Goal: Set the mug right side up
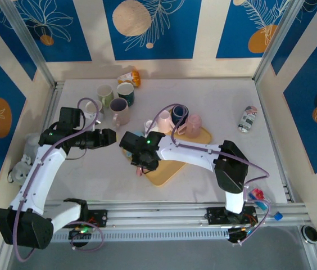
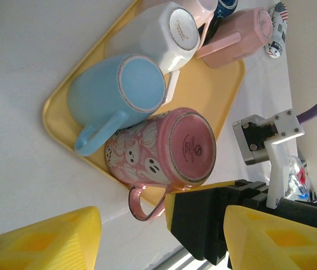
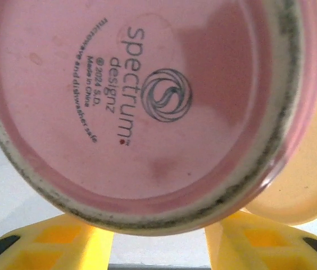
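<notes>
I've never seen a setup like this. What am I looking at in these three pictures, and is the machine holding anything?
These are two robot arms bolted to a table. The wide picture looks down from above; the other two come from a small camera on each wrist. The left claw is open and holds nothing. The right claw is at a pink mug, bottom up at the edge of a yellow tray; whether it grips it, I cannot tell. A light blue mug beside it is bottom up too.

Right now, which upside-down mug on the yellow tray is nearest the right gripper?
The pink ceramic mug with white ghosts; the right gripper is right beside it. The light blue mug and white mug sit farther off.
</notes>
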Available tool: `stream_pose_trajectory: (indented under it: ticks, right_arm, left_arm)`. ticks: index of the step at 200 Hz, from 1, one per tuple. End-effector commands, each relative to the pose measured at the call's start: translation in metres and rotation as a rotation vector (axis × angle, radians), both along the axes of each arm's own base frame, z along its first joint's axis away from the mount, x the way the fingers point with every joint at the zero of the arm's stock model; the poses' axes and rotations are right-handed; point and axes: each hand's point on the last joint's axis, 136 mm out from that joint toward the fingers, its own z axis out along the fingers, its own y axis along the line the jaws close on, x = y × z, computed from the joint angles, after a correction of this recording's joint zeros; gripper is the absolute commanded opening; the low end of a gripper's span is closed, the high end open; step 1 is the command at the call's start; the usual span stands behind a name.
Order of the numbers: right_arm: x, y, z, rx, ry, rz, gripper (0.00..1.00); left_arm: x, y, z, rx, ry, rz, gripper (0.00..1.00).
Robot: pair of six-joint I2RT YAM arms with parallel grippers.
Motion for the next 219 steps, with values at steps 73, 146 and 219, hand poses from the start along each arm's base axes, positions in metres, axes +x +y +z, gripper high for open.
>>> stream_pose_trajectory:
  ticks: [73,146,219]
  right_arm:
    - [0.015,-0.034,-0.004,-0.147,-0.1,0.106,0.36]
    - [0.023,-0.034,-0.019,-0.202,-0.159,0.173,0.35]
    - [0.019,-0.054,-0.023,-0.274,-0.142,0.068,0.35]
  left_arm:
    - [-0.005,0.001,0.002,-0.037,-0.012,0.028,0.58]
    - [-0.002,0.0,0.005,-0.049,-0.015,0.035,0.58]
    - [-0.003,0.0,0.004,-0.059,-0.009,0.043,0.58]
